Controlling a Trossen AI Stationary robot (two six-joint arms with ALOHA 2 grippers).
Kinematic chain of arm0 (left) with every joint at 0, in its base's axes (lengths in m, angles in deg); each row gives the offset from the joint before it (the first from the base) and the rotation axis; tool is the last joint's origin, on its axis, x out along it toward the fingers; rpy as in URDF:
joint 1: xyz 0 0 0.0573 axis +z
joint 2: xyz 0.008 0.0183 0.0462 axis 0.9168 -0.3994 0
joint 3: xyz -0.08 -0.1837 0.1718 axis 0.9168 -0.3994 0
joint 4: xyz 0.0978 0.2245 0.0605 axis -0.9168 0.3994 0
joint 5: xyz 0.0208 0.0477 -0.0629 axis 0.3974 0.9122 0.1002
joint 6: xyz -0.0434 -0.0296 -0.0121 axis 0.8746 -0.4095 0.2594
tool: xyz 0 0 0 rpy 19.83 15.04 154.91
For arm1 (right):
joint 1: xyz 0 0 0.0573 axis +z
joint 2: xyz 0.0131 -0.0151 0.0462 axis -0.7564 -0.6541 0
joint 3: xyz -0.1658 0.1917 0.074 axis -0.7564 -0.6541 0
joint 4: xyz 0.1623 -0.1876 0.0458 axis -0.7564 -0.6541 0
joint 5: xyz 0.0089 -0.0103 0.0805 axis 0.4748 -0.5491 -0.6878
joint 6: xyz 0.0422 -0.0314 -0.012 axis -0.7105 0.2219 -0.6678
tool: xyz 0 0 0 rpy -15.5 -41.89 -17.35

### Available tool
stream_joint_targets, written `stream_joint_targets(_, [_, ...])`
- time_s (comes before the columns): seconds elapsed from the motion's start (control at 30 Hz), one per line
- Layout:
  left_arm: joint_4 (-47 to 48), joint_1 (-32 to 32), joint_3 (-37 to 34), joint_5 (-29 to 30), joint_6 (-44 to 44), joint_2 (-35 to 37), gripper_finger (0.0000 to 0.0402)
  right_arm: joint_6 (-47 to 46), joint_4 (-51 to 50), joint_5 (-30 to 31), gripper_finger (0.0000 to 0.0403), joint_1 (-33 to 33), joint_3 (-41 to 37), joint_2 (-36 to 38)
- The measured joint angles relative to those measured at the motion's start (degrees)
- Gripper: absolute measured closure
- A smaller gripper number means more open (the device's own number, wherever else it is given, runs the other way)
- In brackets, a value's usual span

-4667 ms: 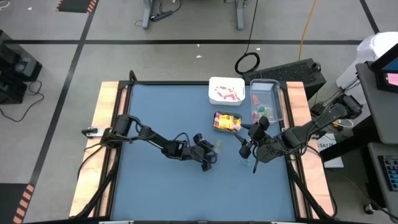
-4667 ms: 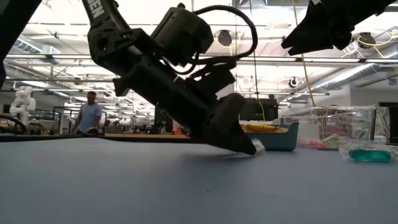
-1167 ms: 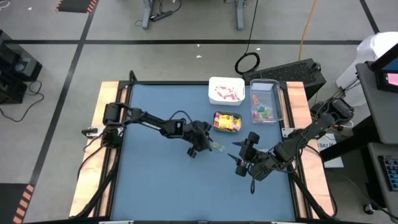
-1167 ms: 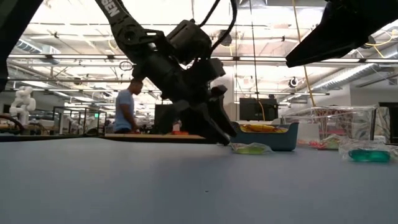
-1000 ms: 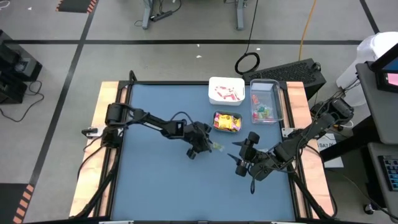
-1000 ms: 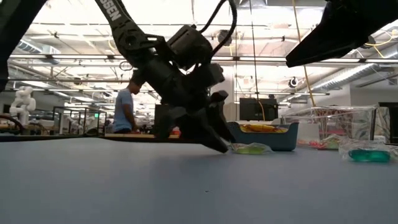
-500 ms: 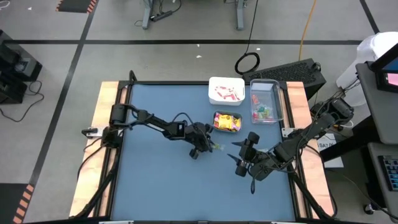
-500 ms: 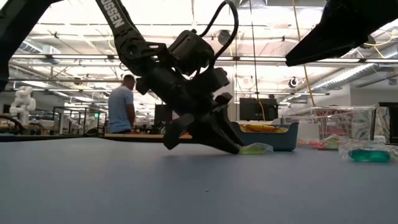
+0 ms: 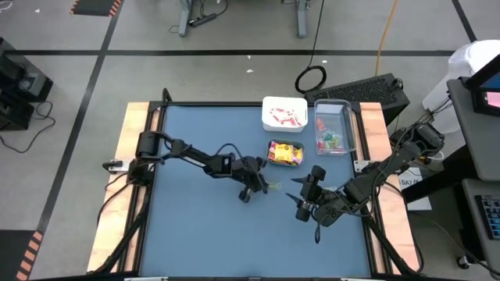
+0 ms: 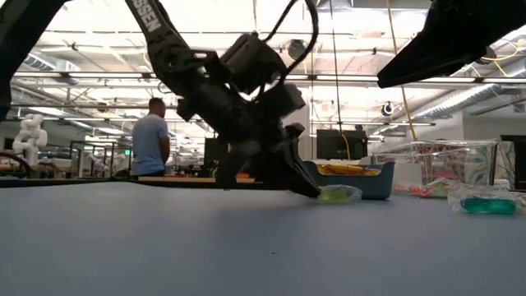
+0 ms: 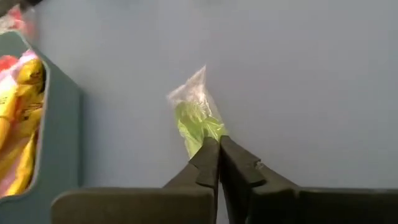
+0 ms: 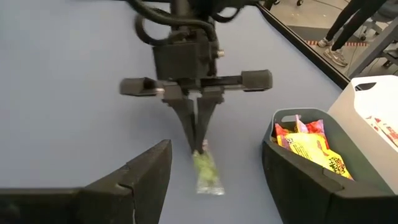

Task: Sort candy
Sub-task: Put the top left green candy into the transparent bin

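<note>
A green candy [image 11: 196,119] in a clear wrapper lies on the blue table near the middle, just in front of the teal container [image 9: 286,153]. My left gripper [image 11: 217,147] slants down to it from the table's left and is shut on its wrapper. The candy [image 12: 206,171] and the left gripper [image 12: 199,147] also show in the right wrist view. My right gripper [image 9: 298,199] hovers open a little to the right of the candy, toward the table's near edge, and touches nothing. My left gripper pinches the candy wrapper's end [image 11: 210,133] between its two fingertips. The fingers slant down from the table's left and lie along the candy. The candy [image 10: 339,195] lies on the table beyond the fingertips.
The teal container holds yellow packets. Behind it stand a white container [image 9: 284,114] with pink-white sticks and a clear container [image 9: 334,129] with red and green pieces. Another green wrapped piece [image 10: 487,204] lies on the table at the right. A person stands in the room beyond.
My left gripper has stayed low by the green candy and has shut its fingers on the wrapper's end. The candy has stayed on the table where it lay.
</note>
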Motion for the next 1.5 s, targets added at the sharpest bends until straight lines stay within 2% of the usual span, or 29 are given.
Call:
stream_joint_targets(0.4, [4.73, -0.53, -0.01, -0.07, 15.73, 11.37, 0.0383, -0.75, -0.02, -0.04, 0.0163, 0.02, 0.00, 0.00])
stream_joint_targets(0.83, [26.96, -0.84, -0.01, -0.14, 16.78, 33.79, 0.0382, -1.99, -0.04, -0.28, 0.0163, 0.02, 0.00, 0.00])
stream_joint_targets(1.0, [27.50, -2.03, -2.62, -0.14, 19.85, 40.46, 0.0382, -2.48, 0.02, -0.28, 0.0163, 0.02, 0.00, -0.02])
stream_joint_targets(1.13, [28.51, -3.45, -2.92, 0.84, 23.51, 42.47, 0.0382, -2.43, 0.19, -0.28, 0.0163, 0.02, -0.02, -0.02])
stream_joint_targets(1.27, [28.22, -5.09, -2.92, 3.27, 23.00, 42.89, 0.0382, -2.41, 0.44, -0.26, 0.0163, 0.02, -0.04, -0.02])
stream_joint_targets(1.4, [27.86, -5.72, -2.90, 4.05, 19.96, 42.87, 0.0382, -1.73, 0.39, -0.22, 0.0163, 0.02, -0.04, -0.02])
stream_joint_targets(1.5, [27.85, -5.75, -2.50, 4.87, 13.45, 42.87, 0.0382, -0.53, 0.37, -0.03, 0.0163, 0.02, -0.04, -0.02])
